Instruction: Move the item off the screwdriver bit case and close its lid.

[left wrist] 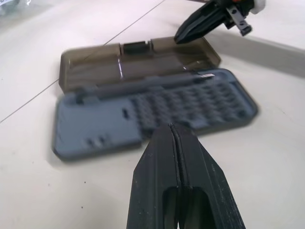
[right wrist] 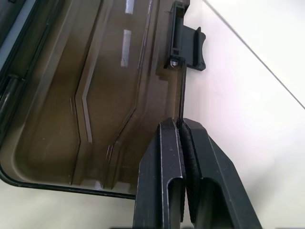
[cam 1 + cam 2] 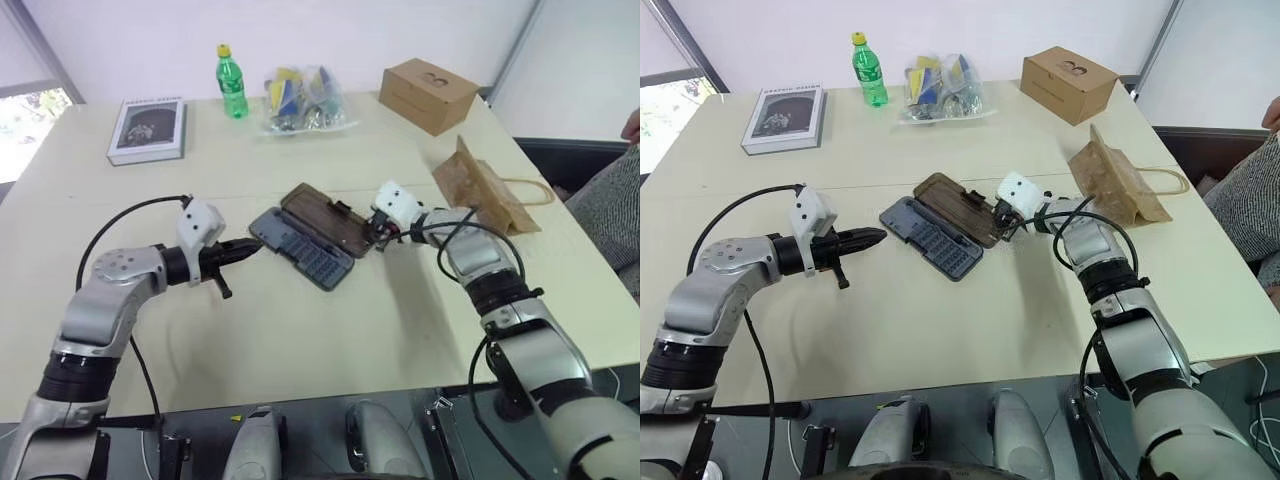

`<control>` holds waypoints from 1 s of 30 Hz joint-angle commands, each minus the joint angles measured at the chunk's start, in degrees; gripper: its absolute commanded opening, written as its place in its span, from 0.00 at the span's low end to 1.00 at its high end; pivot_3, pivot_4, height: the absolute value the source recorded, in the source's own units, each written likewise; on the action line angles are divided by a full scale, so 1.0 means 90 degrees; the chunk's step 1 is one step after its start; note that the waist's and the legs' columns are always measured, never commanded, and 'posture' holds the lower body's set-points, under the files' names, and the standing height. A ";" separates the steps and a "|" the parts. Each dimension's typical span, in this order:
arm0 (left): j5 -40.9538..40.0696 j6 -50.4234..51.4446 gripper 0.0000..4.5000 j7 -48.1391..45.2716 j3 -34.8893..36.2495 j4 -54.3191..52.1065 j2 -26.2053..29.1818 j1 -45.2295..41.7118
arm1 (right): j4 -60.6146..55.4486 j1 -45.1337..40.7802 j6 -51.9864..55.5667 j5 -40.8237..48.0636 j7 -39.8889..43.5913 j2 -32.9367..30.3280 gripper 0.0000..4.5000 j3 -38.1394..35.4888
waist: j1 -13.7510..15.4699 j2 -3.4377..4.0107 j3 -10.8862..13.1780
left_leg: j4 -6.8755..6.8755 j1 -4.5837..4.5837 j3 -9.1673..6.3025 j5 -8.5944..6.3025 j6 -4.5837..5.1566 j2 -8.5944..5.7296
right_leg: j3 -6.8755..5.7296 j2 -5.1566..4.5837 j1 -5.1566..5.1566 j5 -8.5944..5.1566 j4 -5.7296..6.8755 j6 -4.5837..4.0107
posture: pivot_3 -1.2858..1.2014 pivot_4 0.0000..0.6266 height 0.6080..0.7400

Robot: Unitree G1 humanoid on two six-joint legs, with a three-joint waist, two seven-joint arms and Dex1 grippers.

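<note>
The screwdriver bit case (image 3: 305,255) lies open at mid table, with rows of bits in its blue-grey tray. Its smoky-brown lid (image 3: 325,220) is folded flat on the far side. My right gripper (image 2: 180,125) is shut on the lid's free edge, below the dark latch tab (image 2: 188,40). My left gripper (image 3: 252,248) is shut and empty, and its tip points at the tray's left end. It does not touch the tray. The item, a brown paper bag (image 3: 480,185) with twine handles, lies on the table to the right, clear of the case.
A grey book (image 3: 147,128), a green bottle (image 3: 231,82), a clear bag of small things (image 3: 300,100) and a cardboard box (image 3: 428,93) stand along the far side. A person's sleeve (image 3: 620,200) shows at the right edge.
</note>
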 commanded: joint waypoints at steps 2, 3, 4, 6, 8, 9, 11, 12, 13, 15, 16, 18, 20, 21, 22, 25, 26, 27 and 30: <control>0.0087 -0.0194 0.00 -0.0013 0.0101 0.0040 0.0058 -0.0170 | -0.0418 -0.0081 -0.0992 -0.0122 0.0812 -0.0220 0.01 0.0310 | -0.0003 0.0001 0.0001 | 0.0000 0.0000 0.0000 0.0000 0.0000 0.0000 | 0.0000 0.0001 -0.0001 0.0000 0.0000 0.0000 | 0.52 0.24 1.00; 0.0093 -0.0204 0.00 -0.0021 0.0100 0.0051 0.0055 -0.0178 | -0.0398 -0.0120 -0.1180 -0.0149 0.0943 -0.0252 0.01 0.0353 | 0.0001 0.0001 0.0001 | 0.0000 0.0000 0.0000 0.0000 0.0000 0.0000 | 0.0000 0.0002 -0.0001 0.0000 0.0000 0.0000 | 0.52 0.24 1.00; 0.0102 -0.0215 0.00 -0.0027 0.0096 0.0063 0.0048 -0.0188 | -0.0373 -0.0163 -0.1451 -0.0131 0.1134 -0.0277 0.01 0.0389 | 0.0003 0.0001 0.0001 | 0.0000 0.0000 0.0000 0.0000 0.0000 0.0000 | 0.0000 0.0001 -0.0001 0.0000 0.0000 0.0000 | 0.52 0.24 1.00; 0.0122 -0.0235 0.00 -0.0036 0.0088 0.0083 0.0033 -0.0202 | -0.0304 -0.0243 -0.1871 -0.0074 0.1530 -0.0313 0.01 0.0454 | 0.0002 0.0001 0.0001 | 0.0000 0.0000 0.0001 0.0000 0.0000 0.0000 | 0.0000 0.0000 -0.0001 0.0000 -0.0001 0.0000 | 0.52 0.24 1.00; 0.0136 -0.0253 0.00 -0.0036 0.0083 0.0103 0.0020 -0.0214 | -0.0170 -0.0327 -0.2192 -0.0071 0.1861 -0.0324 0.01 0.0522 | 0.0001 0.0001 0.0001 | 0.0000 0.0000 0.0001 0.0000 0.0000 0.0000 | 0.0000 0.0001 -0.0001 0.0000 0.0000 0.0000 | 0.52 0.24 1.00; 0.0142 -0.0259 0.00 -0.0033 0.0082 0.0113 0.0012 -0.0223 | -0.0079 -0.0375 -0.2340 -0.0094 0.1983 -0.0322 0.01 0.0553 | 0.0003 0.0001 0.0001 | 0.0000 0.0000 0.0000 0.0000 0.0000 0.0000 | 0.0000 0.0001 -0.0001 0.0000 0.0000 0.0000 | 0.52 0.24 1.00; 0.0145 -0.0270 0.00 -0.0018 0.0081 0.0109 0.0000 -0.0220 | 0.0138 -0.0466 -0.2749 -0.0178 0.2166 -0.0319 0.01 0.0642 | 0.0007 0.0001 0.0001 | 0.0001 0.0000 0.0000 0.0000 0.0000 0.0000 | -0.0001 0.0001 -0.0001 0.0000 0.0000 0.0000 | 0.52 0.24 1.00; 0.0142 -0.0273 0.00 -0.0012 0.0083 0.0093 -0.0002 -0.0205 | 0.0259 -0.0509 -0.2973 -0.0230 0.2215 -0.0306 0.01 0.0691 | 0.0007 0.0001 0.0001 | 0.0001 0.0000 0.0001 0.0000 0.0000 0.0000 | 0.0000 -0.0001 -0.0001 0.0000 0.0000 0.0000 | 0.52 0.24 1.00; 0.0141 -0.0272 0.00 -0.0006 0.0084 0.0081 -0.0004 -0.0195 | 0.0387 -0.0556 -0.3189 -0.0279 0.2225 -0.0286 0.01 0.0730 | 0.0008 0.0001 0.0001 | 0.0001 0.0000 0.0001 0.0000 0.0000 0.0000 | -0.0001 -0.0001 -0.0001 0.0000 0.0000 0.0000 | 0.52 0.24 1.00; 0.0137 -0.0271 0.00 -0.0001 0.0096 0.0054 0.0002 -0.0161 | 0.0637 -0.0653 -0.3437 -0.0370 0.2167 -0.0203 0.01 0.0766 | 0.0008 0.0001 0.0001 | 0.0001 0.0000 0.0001 0.0000 0.0000 0.0000 | -0.0001 -0.0002 -0.0001 0.0000 0.0000 0.0000 | 0.52 0.24 1.00; 0.0134 -0.0269 0.00 0.0001 0.0107 0.0036 0.0010 -0.0140 | 0.0772 -0.0717 -0.3527 -0.0403 0.2136 -0.0146 0.01 0.0771 | 0.0008 0.0001 0.0001 | 0.0001 0.0000 0.0001 0.0000 0.0000 0.0000 | 0.0000 -0.0002 -0.0001 0.0000 0.0000 0.0000 | 0.52 0.24 1.00; 0.0126 -0.0261 0.00 0.0006 0.0132 -0.0002 0.0030 -0.0095 | 0.1062 -0.0857 -0.3690 -0.0469 0.2042 -0.0029 0.01 0.0768 | 0.0000 0.0001 0.0001 | 0.0001 0.0000 0.0001 0.0000 -0.0001 0.0000 | 0.0000 -0.0002 -0.0001 0.0000 0.0000 0.0000 | 0.52 0.24 1.00; 0.0116 -0.0253 0.00 0.0012 0.0156 -0.0036 0.0048 -0.0056 | 0.1378 -0.1020 -0.3937 -0.0687 0.1904 0.0010 0.01 0.0850 | -0.0012 0.0002 0.0002 | 0.0001 0.0001 0.0002 0.0000 -0.0001 0.0001 | 0.0000 -0.0002 -0.0001 0.0000 0.0002 0.0000 | 0.52 0.24 1.00; 0.0113 -0.0246 0.00 0.0017 0.0160 -0.0050 0.0051 -0.0047 | 0.1503 -0.1078 -0.4074 -0.0773 0.1852 0.0013 0.01 0.0880 | -0.0012 0.0003 0.0002 | 0.0001 0.0002 0.0002 0.0001 -0.0001 0.0001 | 0.0000 -0.0001 -0.0001 0.0000 0.0003 0.0000 | 0.52 0.24 1.00; 0.0111 -0.0240 0.00 0.0027 0.0164 -0.0064 0.0053 -0.0038 | 0.1675 -0.1167 -0.4206 -0.0875 0.1700 0.0039 0.01 0.0904 | -0.0007 0.0003 0.0002 | 0.0001 0.0002 0.0001 0.0001 -0.0001 0.0001 | 0.0000 -0.0001 -0.0002 0.0000 0.0003 -0.0001 | 0.52 0.24 1.00; 0.0107 -0.0230 0.00 0.0062 0.0174 -0.0121 0.0057 0.0010 | 0.2055 -0.1350 -0.4582 -0.1056 0.1401 0.0117 0.01 0.0935 | 0.0002 0.0003 0.0002 | 0.0001 0.0002 0.0002 0.0001 -0.0002 0.0001 | 0.0000 -0.0004 -0.0001 0.0000 0.0004 -0.0001 | 0.52 0.24 1.00; 0.0104 -0.0227 0.00 0.0070 0.0176 -0.0140 0.0058 0.0028 | 0.2142 -0.1389 -0.4683 -0.1089 0.1336 0.0147 0.01 0.0930 | 0.0006 0.0003 0.0002 | 0.0002 0.0002 0.0002 0.0002 -0.0003 0.0001 | 0.0000 -0.0005 -0.0001 0.0000 0.0004 -0.0001 | 0.52 0.24 1.00; 0.0096 -0.0219 0.00 0.0077 0.0180 -0.0169 0.0063 0.0050 | 0.2208 -0.1419 -0.4746 -0.1105 0.1289 0.0179 0.01 0.0915 | 0.0009 0.0003 0.0002 | 0.0002 0.0002 0.0003 0.0002 -0.0003 0.0001 | 0.0000 -0.0008 -0.0001 0.0000 0.0004 -0.0001 | 0.52 0.24 1.00; 0.0076 -0.0192 0.00 0.0093 0.0188 -0.0220 0.0074 0.0085 | 0.2372 -0.1488 -0.4797 -0.1117 0.1265 0.0263 0.01 0.0879 | 0.0005 0.0003 0.0002 | 0.0002 0.0002 0.0003 0.0002 -0.0003 0.0001 | 0.0000 -0.0009 -0.0001 0.0000 0.0004 -0.0001 | 0.52 0.24 1.00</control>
